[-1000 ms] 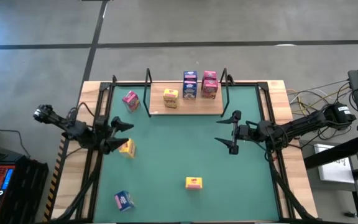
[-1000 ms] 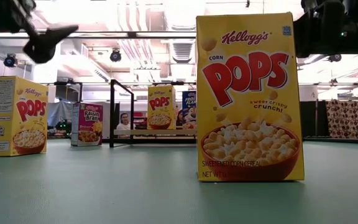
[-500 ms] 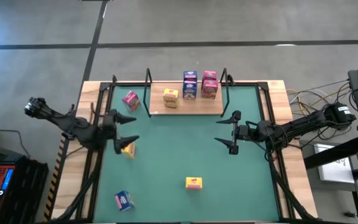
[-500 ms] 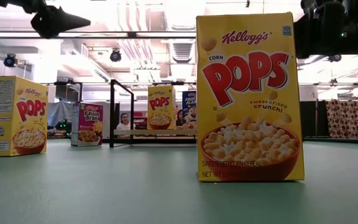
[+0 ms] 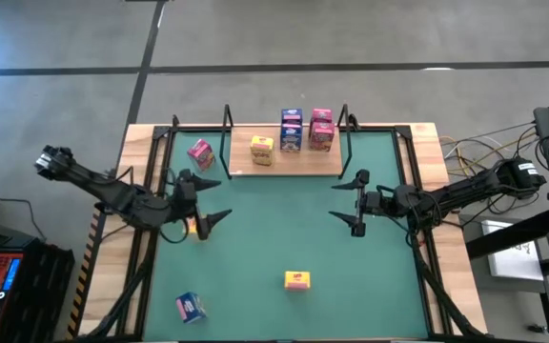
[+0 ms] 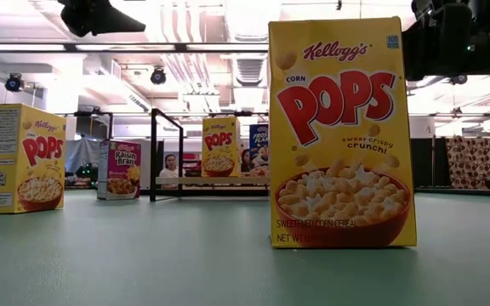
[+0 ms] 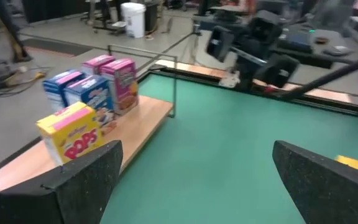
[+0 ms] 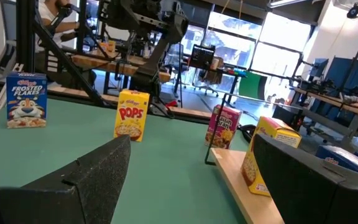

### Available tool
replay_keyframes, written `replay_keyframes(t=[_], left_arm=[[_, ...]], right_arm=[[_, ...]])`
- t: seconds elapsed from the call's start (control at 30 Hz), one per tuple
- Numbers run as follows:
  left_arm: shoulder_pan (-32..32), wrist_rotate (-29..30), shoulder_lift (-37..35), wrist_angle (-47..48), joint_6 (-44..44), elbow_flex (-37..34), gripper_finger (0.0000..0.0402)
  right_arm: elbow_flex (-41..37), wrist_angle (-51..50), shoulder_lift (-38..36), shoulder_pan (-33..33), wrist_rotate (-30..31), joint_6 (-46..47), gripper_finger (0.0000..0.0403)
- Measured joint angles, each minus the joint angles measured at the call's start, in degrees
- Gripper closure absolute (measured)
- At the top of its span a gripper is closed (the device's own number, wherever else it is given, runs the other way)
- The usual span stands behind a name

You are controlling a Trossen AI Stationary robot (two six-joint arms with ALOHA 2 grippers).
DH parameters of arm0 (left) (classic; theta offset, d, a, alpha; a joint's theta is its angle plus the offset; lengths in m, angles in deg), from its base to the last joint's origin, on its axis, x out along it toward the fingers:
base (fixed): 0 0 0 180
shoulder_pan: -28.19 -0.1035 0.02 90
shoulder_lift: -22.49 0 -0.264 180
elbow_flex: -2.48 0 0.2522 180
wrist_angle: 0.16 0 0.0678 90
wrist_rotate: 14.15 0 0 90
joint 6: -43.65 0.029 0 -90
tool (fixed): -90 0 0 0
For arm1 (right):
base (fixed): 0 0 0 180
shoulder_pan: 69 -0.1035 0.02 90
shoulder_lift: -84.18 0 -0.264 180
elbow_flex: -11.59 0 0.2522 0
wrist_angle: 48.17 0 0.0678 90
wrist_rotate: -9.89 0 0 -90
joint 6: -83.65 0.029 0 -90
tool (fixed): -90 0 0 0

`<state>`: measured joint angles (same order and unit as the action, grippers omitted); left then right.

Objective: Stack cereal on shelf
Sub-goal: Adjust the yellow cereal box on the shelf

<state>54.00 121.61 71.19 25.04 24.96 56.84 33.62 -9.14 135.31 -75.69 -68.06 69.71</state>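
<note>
The shelf (image 5: 286, 164), a light-wood board between thin black uprights, sits at the far middle of the green-matted bench (image 5: 284, 238). Counted from above, nine cereal boxes show.

Five stand on the shelf:
- one yellow box (image 5: 262, 150) towards its left part
- two blue boxes (image 5: 291, 131) together at its middle, one behind the other
- two pink boxes (image 5: 321, 130) at its right part, one behind the other

Four stand off the shelf:
- one pink box (image 5: 200, 152) just left of the shelf's left end
- one yellow box (image 5: 196, 227) in front of the shelf and to its left, directly beneath the left tool
- one yellow box (image 5: 297, 279) well in front of the shelf's middle
- one blue box (image 5: 190, 307) farthest from the shelf, at the near left of the bench

The left tool (image 5: 206, 200) hovers in front of the shelf's left end, its fingers spread wide and holding nothing. The right tool (image 5: 355, 201) hangs in front of the shelf's right end, its fingers likewise spread and empty.
</note>
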Motion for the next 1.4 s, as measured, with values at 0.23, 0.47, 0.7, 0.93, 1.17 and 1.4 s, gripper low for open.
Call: replay_keyframes(t=[0.23,0.47,0.7,0.93,1.17,1.4], left_arm=[[-2.9,0.4,4.8,0.2,-1.0,1.6,0.0003],[-7.3,-5.2,9.6,-0.4,-1.8,3.3,0.0003],[-12.2,-8.2,15.2,-0.4,-1.2,6.8,0.0003],[-12.4,-5.6,22.4,-0.2,-1.2,9.5,0.0003],[-13.1,-11.3,26.9,0.2,2.7,14.4,0.0003],[-15.7,-13.7,27.3,3.4,12.5,18.8,0.0003]], right_arm=[[0.0,0.0,0.0,0.0,0.0,0.0,0.0076],[0.0,-0.1,0.0,0.0,0.0,0.0,0.0076],[0.0,-0.1,0.0,0.0,0.0,0.0,0.0076],[0.0,-0.1,0.0,0.0,0.0,0.0,0.0076],[0.0,-0.1,0.0,0.0,0.0,0.0,0.0076],[0.0,-0.1,0.0,0.0,0.0,0.0,0.0076]])
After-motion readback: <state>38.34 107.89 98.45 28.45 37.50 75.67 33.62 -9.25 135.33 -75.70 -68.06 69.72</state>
